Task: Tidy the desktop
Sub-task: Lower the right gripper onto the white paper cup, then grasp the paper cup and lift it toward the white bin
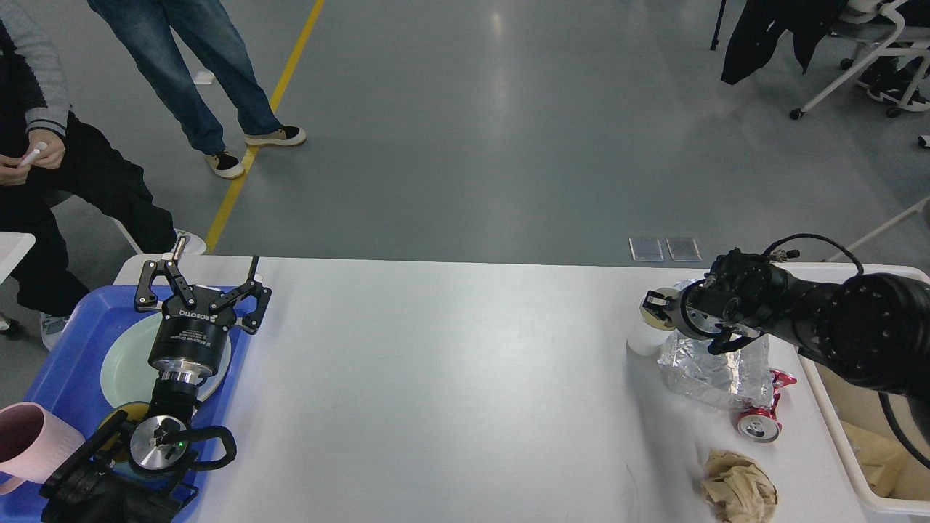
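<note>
Two arms over a white tabletop (450, 378) filling the lower view.
Near right: crumpled paper (739, 485), red can (759, 421), crumpled silvery wrap (716, 363). Left hand (202, 290) spread empty above the blue tray (65, 363); right hand (657, 309) pinches a white cup (643, 338).

Black arms, silver wrist joints, looped black cables, white lettering.
</note>
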